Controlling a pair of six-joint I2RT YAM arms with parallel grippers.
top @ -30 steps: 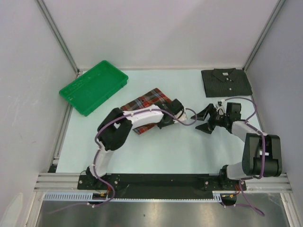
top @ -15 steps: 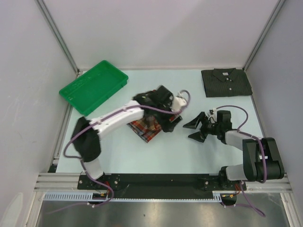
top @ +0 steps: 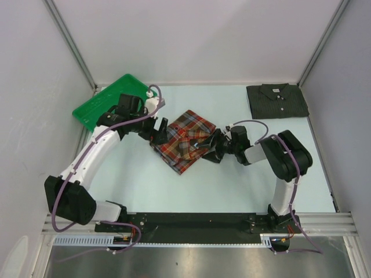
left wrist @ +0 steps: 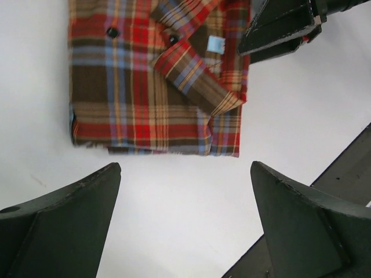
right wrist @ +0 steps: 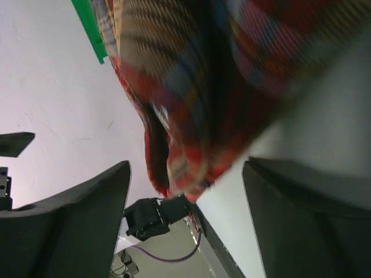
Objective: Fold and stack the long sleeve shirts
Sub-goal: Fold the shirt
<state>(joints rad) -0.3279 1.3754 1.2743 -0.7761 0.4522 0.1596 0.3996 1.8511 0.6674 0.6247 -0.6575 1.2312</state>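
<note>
The red, brown and navy plaid shirt lies folded in the middle of the table, its collar and buttons showing in the left wrist view. My left gripper hovers at its left edge, wide open over bare table with nothing between the fingers. My right gripper is at the shirt's right edge, open, with the blurred hem of the plaid shirt reaching in between its fingers. The charcoal grey shirt lies folded at the back right corner.
A green plastic tray sits tilted at the back left, just behind my left wrist. Grey walls and metal posts close in the table on three sides. My right gripper's fingers show at the top right of the left wrist view.
My left gripper opened, let go of the plaid shirt and swung back to its left side. The shirt now lies flat. My right gripper moved left to the shirt's right edge.
</note>
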